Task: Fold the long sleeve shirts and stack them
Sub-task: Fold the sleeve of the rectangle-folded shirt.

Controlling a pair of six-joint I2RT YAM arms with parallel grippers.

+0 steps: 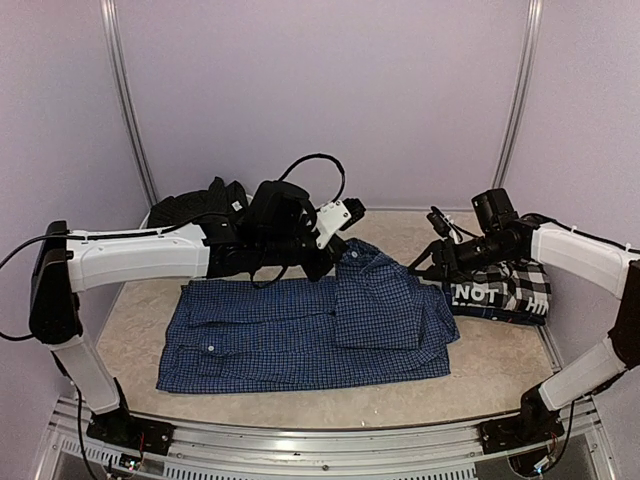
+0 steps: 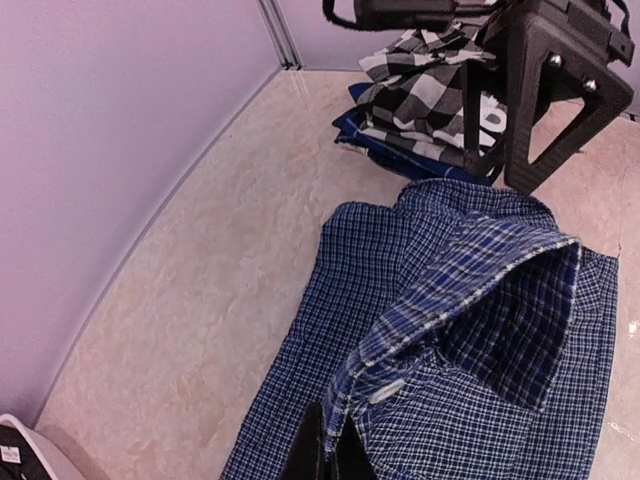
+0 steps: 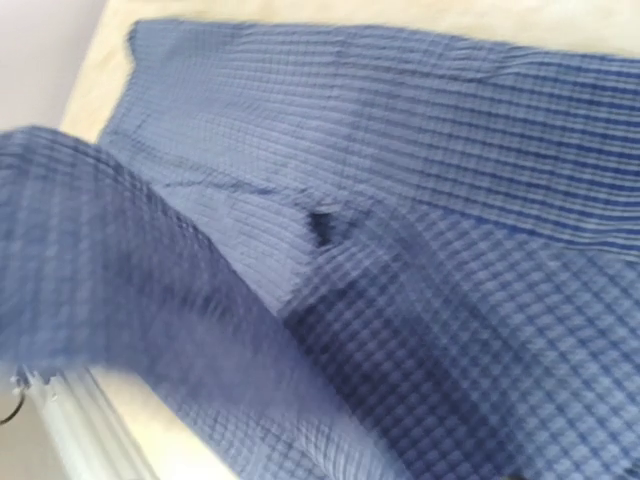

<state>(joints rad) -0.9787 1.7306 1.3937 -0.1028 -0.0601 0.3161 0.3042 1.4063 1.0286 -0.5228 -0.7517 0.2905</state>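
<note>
Our blue fine-checked cloth shirt (image 1: pixel 280 335) lies on the beige worktop (image 1: pixel 140 300), its right part folded over. At its far edge the fingers of the left gripper (image 2: pixel 330 440) pinch a raised flap, likely to carry the fold; the left wrist view shows this grip. Just right of it, the fingers of the right gripper (image 1: pixel 437 255) stand spread beside the folded black-and-white checked shirt (image 1: pixel 505 290). Behind its left corner sits the plain black shirt (image 1: pixel 190 210)

Left of the right end effector (image 1: pixel 428 250) rises the blue shirt's (image 1: pixel 300 330) fold; right, the checked shirt (image 1: pixel 510 290); beyond, bare worktop (image 1: pixel 395 232).
</note>
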